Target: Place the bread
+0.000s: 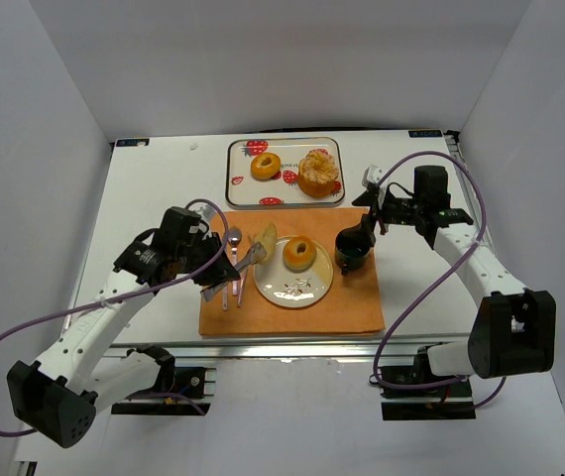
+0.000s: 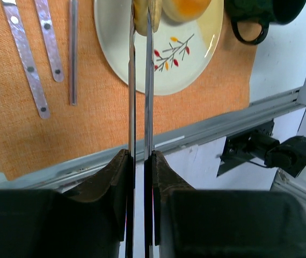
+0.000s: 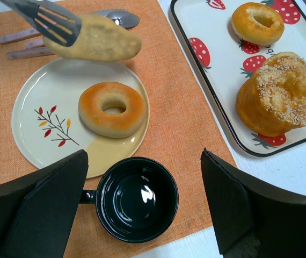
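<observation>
The left gripper (image 2: 140,161) is clenched on the tongs (image 2: 139,80), whose blades pinch the bread (image 3: 96,37), a flat oval slice. The slice hangs above the far left rim of the plate (image 3: 40,140), clear of the ring bun (image 3: 113,109). Its long axis continues the line of the tongs, with the free end pointing toward the tray (image 3: 206,70). The right gripper (image 3: 142,183) hovers over the mug (image 3: 137,215), fingers spread and holding nothing.
</observation>
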`<state>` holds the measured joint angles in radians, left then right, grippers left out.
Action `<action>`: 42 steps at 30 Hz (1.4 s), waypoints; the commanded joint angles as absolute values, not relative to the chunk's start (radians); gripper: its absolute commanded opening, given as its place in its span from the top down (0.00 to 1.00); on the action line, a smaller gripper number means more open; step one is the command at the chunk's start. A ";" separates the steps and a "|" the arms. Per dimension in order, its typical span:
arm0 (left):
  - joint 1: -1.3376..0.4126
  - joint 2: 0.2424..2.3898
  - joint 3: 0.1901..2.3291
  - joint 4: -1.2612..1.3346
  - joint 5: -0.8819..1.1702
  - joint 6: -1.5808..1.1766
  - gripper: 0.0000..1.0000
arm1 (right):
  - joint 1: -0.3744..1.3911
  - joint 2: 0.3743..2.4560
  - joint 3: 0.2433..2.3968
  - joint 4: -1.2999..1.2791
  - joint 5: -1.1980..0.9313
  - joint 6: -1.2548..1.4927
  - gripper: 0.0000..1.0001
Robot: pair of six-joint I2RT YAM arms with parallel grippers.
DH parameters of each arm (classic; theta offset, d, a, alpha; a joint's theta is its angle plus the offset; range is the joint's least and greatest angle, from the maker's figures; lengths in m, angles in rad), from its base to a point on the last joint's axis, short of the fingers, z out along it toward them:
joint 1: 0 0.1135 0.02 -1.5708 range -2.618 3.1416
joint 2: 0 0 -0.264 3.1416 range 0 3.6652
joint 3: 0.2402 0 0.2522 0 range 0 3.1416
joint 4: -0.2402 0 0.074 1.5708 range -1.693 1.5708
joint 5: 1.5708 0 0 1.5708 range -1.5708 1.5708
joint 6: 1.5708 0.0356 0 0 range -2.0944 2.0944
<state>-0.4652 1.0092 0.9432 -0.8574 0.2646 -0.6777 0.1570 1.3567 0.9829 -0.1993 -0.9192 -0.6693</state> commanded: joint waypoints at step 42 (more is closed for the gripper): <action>-0.411 1.160 1.091 -0.752 -0.317 -0.436 0.68 | 0.150 1.356 1.022 -0.137 -0.946 -0.620 0.11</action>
